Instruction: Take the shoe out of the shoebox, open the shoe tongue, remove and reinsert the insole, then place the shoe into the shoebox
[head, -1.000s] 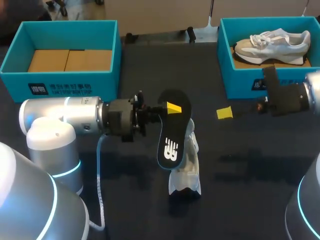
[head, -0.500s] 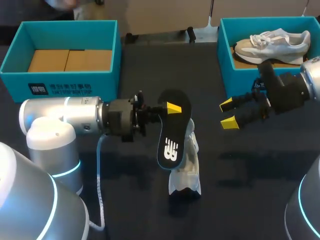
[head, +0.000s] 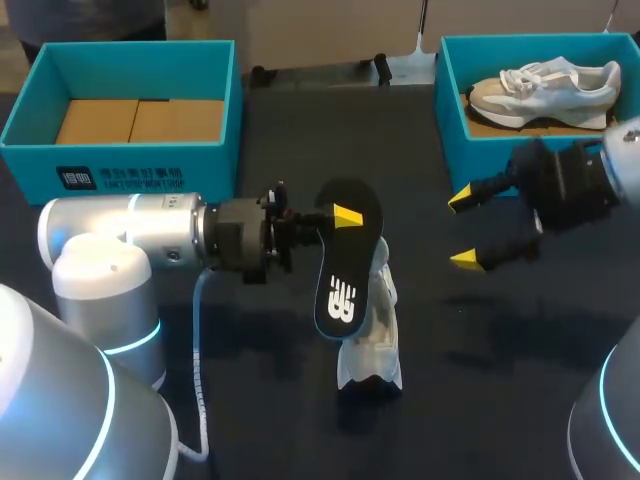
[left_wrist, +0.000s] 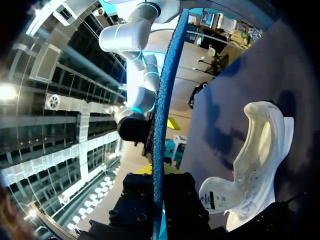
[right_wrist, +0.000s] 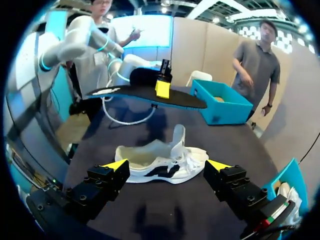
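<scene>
A black insole (head: 343, 268) hangs above the table's middle, my left gripper (head: 340, 214) shut on its toe end. In the left wrist view the insole (left_wrist: 165, 110) shows edge-on, clamped between the fingers of that gripper (left_wrist: 159, 187). Under it a white shoe (head: 371, 340) stands upright on the dark table, opening toward the insole. My right gripper (head: 463, 229) hovers open to the right of the shoe, with nothing between its fingers. From the right wrist, the shoe (right_wrist: 165, 152) lies just ahead of the open right gripper (right_wrist: 167, 167), with the insole (right_wrist: 145, 95) above it.
A teal shoebox (head: 120, 165) with a cardboard bottom stands at the back left. Another teal shoebox (head: 500, 160) at the back right holds a second pale shoe (head: 545, 88). Bare dark table lies in front of and right of the shoe.
My right gripper has swung round, both yellow tips now showing wide apart. The left arm and the insole have stayed still.
</scene>
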